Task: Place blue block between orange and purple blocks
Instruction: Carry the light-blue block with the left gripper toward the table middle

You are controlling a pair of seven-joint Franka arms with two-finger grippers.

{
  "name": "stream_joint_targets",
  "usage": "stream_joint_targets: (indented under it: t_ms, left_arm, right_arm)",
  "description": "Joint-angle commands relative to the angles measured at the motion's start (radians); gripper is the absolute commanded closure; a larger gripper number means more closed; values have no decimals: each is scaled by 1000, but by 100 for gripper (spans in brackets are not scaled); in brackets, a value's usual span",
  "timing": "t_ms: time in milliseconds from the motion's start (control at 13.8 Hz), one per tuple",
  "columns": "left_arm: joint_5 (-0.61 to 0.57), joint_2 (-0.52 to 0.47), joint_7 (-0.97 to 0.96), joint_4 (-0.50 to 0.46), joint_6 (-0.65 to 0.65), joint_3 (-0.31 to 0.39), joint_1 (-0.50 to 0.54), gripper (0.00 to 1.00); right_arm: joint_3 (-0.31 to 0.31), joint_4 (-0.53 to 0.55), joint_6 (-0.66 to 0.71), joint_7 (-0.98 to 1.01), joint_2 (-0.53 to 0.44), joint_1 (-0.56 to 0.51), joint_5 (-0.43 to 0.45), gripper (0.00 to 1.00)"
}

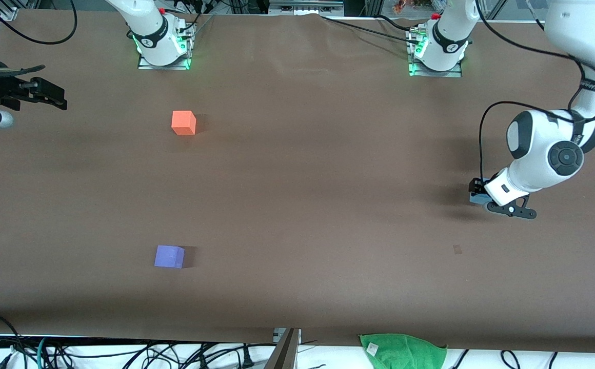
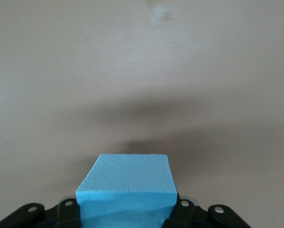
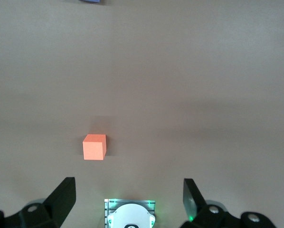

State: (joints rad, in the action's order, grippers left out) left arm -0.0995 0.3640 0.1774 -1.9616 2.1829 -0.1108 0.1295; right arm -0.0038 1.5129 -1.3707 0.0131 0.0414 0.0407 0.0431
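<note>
My left gripper (image 1: 478, 192) is low over the table at the left arm's end, shut on the sky-blue block (image 1: 475, 198). In the left wrist view the blue block (image 2: 127, 178) sits between the fingers (image 2: 182, 212). It is held clear of the table. The orange block (image 1: 183, 123) lies near the right arm's base and also shows in the right wrist view (image 3: 94, 147). The purple block (image 1: 169, 256) lies nearer to the front camera, in line with the orange one; only its edge (image 3: 89, 1) shows in the right wrist view. My right gripper (image 1: 51, 97) (image 3: 127, 189) waits open and empty above the right arm's end of the table.
A green cloth (image 1: 402, 351) lies off the table's front edge, with cables along that edge. The right arm's base (image 1: 163, 43) and the left arm's base (image 1: 436, 51) stand at the back edge. Bare brown table (image 1: 297, 195) lies between the blue block and the other two blocks.
</note>
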Motion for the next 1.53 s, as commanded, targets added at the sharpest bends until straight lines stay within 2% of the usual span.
stream_joint_targets:
  t_ms: [0, 218, 291, 436, 727, 1018, 1164, 1236, 1309, 1382, 1455]
  left_arm:
    - [4, 4, -65, 171, -240, -103, -2, 78]
    - [38, 7, -184, 214, -258, -243, -31, 77]
    - [43, 27, -252, 234, -258, -263, -62, 77]
    - [59, 82, -408, 292, -255, -263, -190, 77]
    - [46, 264, -746, 438, -218, -256, -403, 75]
    - [-37, 395, -953, 448, 42, -239, -536, 73]
    - [-101, 435, -1060, 448, 106, -225, -582, 70]
    - [-129, 440, -1075, 448, 110, -225, -588, 64]
    - [-138, 438, -1075, 446, 110, -225, -588, 41]
    - [-138, 437, -1076, 448, 110, -225, -588, 0]
    - [-138, 434, -1076, 446, 110, -227, -585, 0]
  right_arm:
    - [2, -8, -2, 18, 0, -9, -15, 0]
    - [2, -8, -2, 18, 0, -10, -15, 0]
    - [2, -8, -2, 18, 0, -9, -15, 0]
    - [2, -8, -4, 18, 3, -10, -15, 0]
    - [2, -8, -4, 18, 5, -9, -15, 0]
    - [1, -8, -2, 18, 6, -9, -15, 0]
    - [2, -8, -4, 18, 6, -9, -15, 0]
    - [2, -8, -4, 18, 6, -9, -15, 0]
    - [2, -8, -4, 18, 6, -9, -15, 0]
    - [2, -8, -7, 18, 6, -9, -15, 0]
    - [2, -8, -10, 18, 6, -7, -15, 0]
